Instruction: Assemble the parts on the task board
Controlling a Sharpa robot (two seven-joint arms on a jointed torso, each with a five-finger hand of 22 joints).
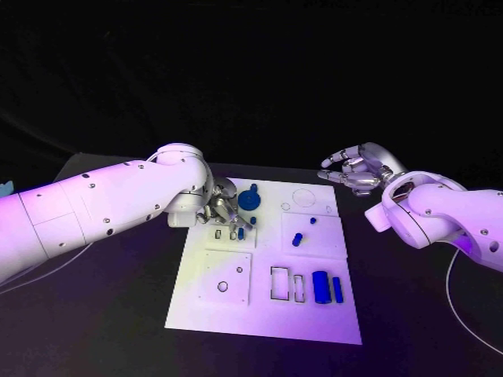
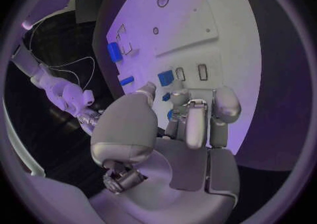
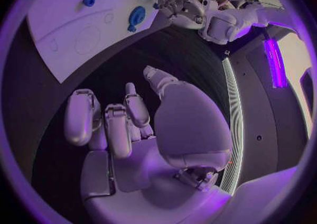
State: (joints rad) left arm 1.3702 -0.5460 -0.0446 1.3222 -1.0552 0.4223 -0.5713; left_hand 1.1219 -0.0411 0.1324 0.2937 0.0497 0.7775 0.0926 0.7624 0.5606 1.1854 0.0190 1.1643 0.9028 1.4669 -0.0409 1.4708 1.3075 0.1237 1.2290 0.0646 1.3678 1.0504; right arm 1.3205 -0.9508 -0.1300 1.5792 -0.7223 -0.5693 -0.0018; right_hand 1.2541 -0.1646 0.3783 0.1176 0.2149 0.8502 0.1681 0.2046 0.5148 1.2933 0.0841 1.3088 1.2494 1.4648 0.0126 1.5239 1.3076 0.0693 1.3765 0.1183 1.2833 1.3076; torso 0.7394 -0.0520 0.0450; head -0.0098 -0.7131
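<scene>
The white rectangular task board [image 1: 269,314] lies mid-tabletop, with small blue plastic parts scattered on it. The left robot hand [image 1: 223,210] closes in on a small blue peg [image 1: 241,232] beside the small slots; tilted, it could jam or slip free. The right robot hand [image 1: 356,169] hovers beyond the board's far right corner, fingers loosely curled, empty.

Task board [image 1: 207,302] white, plain. Parts blue: round disc [image 1: 249,199] beside left hand [image 1: 221,210], bars [image 1: 321,287] side by side. Both hands silver; right hand [image 1: 357,170] over black table [image 1: 115,330].
</scene>
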